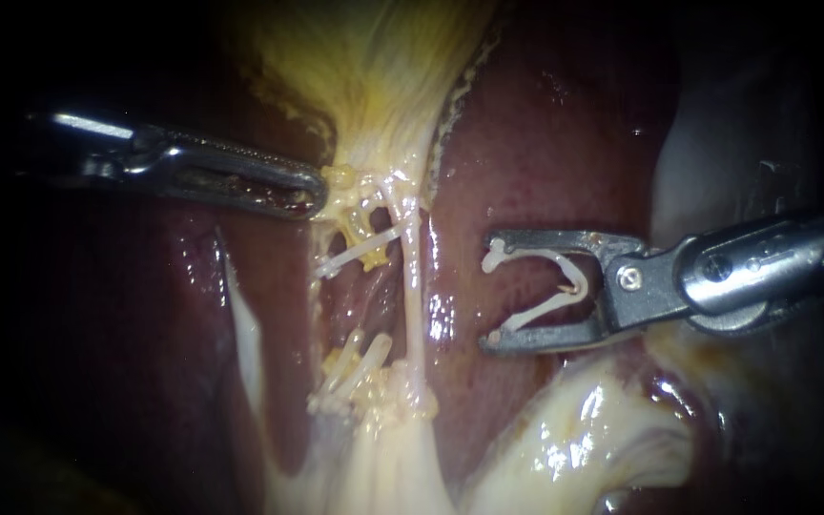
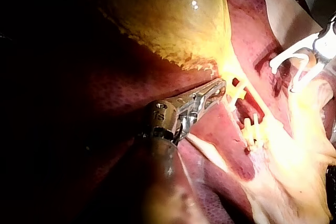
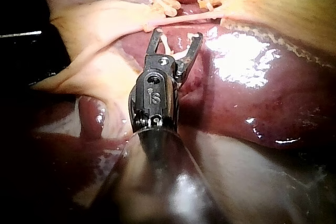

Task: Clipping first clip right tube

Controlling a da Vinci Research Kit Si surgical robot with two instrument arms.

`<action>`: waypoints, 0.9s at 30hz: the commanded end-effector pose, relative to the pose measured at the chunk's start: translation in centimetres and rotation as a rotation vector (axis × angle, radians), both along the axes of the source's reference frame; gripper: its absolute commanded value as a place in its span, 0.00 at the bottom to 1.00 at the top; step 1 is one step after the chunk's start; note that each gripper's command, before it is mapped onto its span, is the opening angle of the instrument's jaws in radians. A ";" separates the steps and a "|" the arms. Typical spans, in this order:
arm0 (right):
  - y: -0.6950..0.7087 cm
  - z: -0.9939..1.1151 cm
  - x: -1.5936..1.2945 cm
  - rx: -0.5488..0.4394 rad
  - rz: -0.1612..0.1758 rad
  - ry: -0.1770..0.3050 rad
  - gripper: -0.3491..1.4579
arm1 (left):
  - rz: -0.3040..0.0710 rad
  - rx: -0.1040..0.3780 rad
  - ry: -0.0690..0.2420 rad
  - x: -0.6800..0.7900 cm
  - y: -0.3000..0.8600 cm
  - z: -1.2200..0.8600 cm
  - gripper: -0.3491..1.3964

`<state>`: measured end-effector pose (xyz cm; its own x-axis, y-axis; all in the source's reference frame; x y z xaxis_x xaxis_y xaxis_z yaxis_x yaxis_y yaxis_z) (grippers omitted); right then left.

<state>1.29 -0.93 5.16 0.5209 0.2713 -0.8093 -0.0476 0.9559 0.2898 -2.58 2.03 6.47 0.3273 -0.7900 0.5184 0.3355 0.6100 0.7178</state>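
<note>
Through the endoscope, the right tube (image 1: pixel 413 286) is running as a bare, pale strand from the neck of the gallbladder (image 1: pixel 364 67) across the liver (image 1: pixel 545 133). The left instrument (image 1: pixel 312 195) is reaching in on one side of that tube. As far as I can make out, its jaws are closed on a fold of the gallbladder's neck just beside the tube, presumably pulling so the tube is lying stretched and exposed. The right instrument (image 1: pixel 494 296) is sitting on the tube's opposite side, near it but apart, with liver showing between. Its jaws are standing wide and carrying the loaded clip (image 1: pixel 576 286), one leg along each jaw, with its mouth facing the tube. The placed clips (image 1: pixel 360 250) are sitting just beyond the tube, on the left instrument's side.

From the left wrist camera, the left instrument's tip is pressing into the yellow neck tissue. Beyond the strands, the white legs of the loaded clip are showing.

From the right wrist camera, the tube (image 3: pixel 184 19) is crossing just ahead of the spread jaws, which are stopping short of it. I judge the clip is not yet around it. The jaws would need to advance until the tube is lying between the legs.
</note>
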 end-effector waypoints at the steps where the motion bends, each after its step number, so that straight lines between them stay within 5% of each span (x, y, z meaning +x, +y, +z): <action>1: 0.00 0.00 0.00 0.001 0.000 0.000 0.47 | 0.000 0.000 0.000 0.01 0.01 -0.01 0.00; 8: 0.00 0.00 0.00 0.003 -0.005 0.003 0.47 | 0.004 0.008 -0.006 0.17 0.10 -0.18 0.00; 16: 0.00 0.01 0.02 0.008 -0.011 0.006 0.47 | -0.036 0.016 0.007 0.56 0.32 -0.58 0.00; 27: -0.01 0.04 0.15 0.037 -0.042 0.022 0.47 | -0.041 0.009 0.008 0.57 0.32 -0.58 0.00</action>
<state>1.47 -0.94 5.22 0.5141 0.2846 -0.8091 0.0066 0.9420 0.3355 -2.01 2.36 5.88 0.2983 -0.8082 0.5078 0.3653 0.5882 0.7215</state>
